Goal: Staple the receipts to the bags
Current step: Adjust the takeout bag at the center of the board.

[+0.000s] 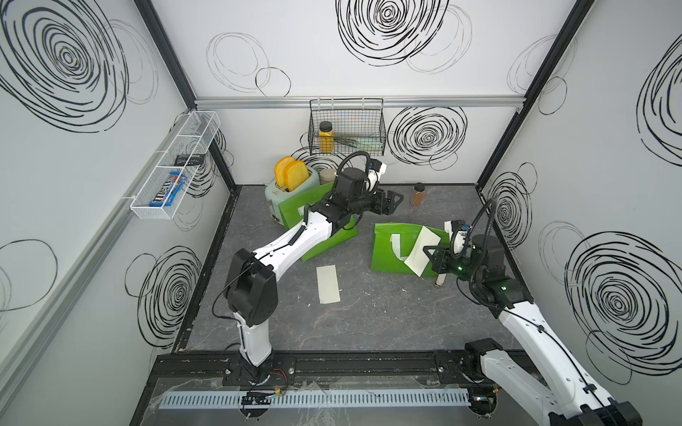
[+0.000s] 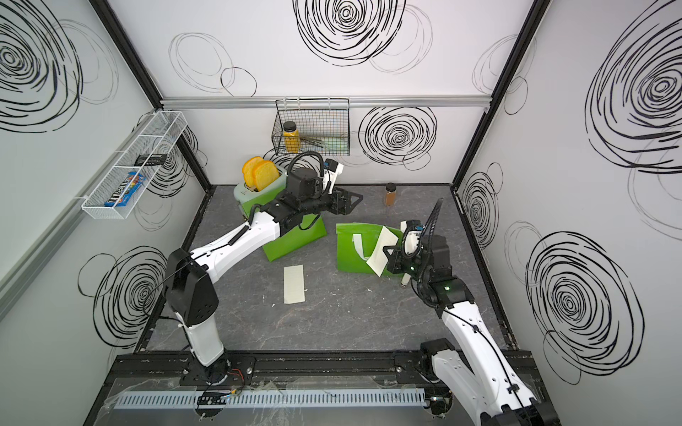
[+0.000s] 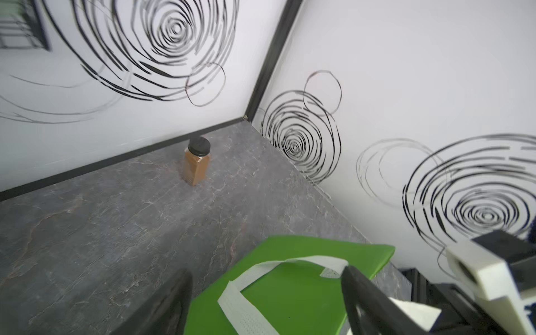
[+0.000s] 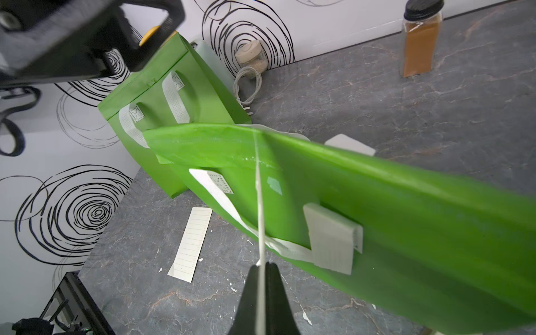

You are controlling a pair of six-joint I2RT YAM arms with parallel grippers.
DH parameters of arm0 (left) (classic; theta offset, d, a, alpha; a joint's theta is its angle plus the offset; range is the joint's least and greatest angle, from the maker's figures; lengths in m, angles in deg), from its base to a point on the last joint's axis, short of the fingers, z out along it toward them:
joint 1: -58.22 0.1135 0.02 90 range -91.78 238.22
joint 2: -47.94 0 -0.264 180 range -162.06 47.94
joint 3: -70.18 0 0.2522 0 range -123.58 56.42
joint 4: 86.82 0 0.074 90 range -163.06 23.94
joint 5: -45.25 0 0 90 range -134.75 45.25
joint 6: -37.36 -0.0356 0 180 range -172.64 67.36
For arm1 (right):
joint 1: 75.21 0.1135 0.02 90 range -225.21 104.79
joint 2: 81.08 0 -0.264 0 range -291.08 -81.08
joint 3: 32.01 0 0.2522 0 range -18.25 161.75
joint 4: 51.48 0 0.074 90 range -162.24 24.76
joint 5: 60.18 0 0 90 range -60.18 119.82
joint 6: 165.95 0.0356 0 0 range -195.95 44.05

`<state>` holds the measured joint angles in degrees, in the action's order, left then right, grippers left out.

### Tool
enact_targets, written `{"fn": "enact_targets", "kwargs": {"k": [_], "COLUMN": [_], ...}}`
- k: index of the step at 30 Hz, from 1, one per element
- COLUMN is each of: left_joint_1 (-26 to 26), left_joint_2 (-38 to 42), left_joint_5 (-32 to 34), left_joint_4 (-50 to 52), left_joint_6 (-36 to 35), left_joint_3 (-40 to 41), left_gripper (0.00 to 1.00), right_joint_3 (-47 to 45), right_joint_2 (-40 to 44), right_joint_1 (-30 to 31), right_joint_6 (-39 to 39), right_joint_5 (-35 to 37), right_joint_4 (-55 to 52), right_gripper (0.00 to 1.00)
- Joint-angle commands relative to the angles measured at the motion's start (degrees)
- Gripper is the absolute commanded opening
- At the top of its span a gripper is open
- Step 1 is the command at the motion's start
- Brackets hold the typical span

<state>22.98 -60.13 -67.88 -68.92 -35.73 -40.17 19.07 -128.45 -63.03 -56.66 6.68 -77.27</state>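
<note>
**Receipt may slip or tear**

Right fingers [image 4: 248, 301] pinch one receipt [image 1: 420, 250] by its edge, over the bag [image 1: 387, 254] on the counter [image 1: 369, 313]; a pull could tear it or shift the bag. Left fingers [image 3: 365, 301] hang spread, holding nothing.

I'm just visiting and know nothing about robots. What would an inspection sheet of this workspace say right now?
Surface: grey marbled tabletop, small white scraps.
Job's things: left bag upright by the toaster; right bag upright; loose receipt flat on tabletop; held receipt across right bag.
Clutter: toaster with toast, spice jar.
End effectors: left end effector open, empty; right end effector shut on held receipt.
Cables: black hose over each wrist; white cord beside toaster.
Surroundings: swirl-patterned walls, wire basket, wire shelf.
</note>
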Motion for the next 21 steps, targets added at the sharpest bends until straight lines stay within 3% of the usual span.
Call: {"fn": "enact_targets", "kwargs": {"k": [1,9,21], "left_joint_1": [-0.2,0.6,2.0], "left_joint_2": [-1.1,6.3,12.4], "left_joint_5": [-7.3,-11.5,-11.1], "left_joint_4": [2.8,-0.5,0.5], "left_joint_6": [-4.3,-4.0,-5.5], "left_joint_3": [0.4,11.8,17.6], "left_gripper": [0.83,0.78,0.76], "right_joint_3": [-1.2,1.9,8.8], "right_joint_2": [-1.0,-8.9,-18.2], "right_joint_1": [-0.1,-0.1,0.2], "right_joint_6": [-4.1,-10.6,-18.2], "right_joint_5": [-3.7,-9.7,-15.4], "right_joint_4": [5.4,6.9,2.1], "right_gripper": [0.0,0.0,0.0]}}
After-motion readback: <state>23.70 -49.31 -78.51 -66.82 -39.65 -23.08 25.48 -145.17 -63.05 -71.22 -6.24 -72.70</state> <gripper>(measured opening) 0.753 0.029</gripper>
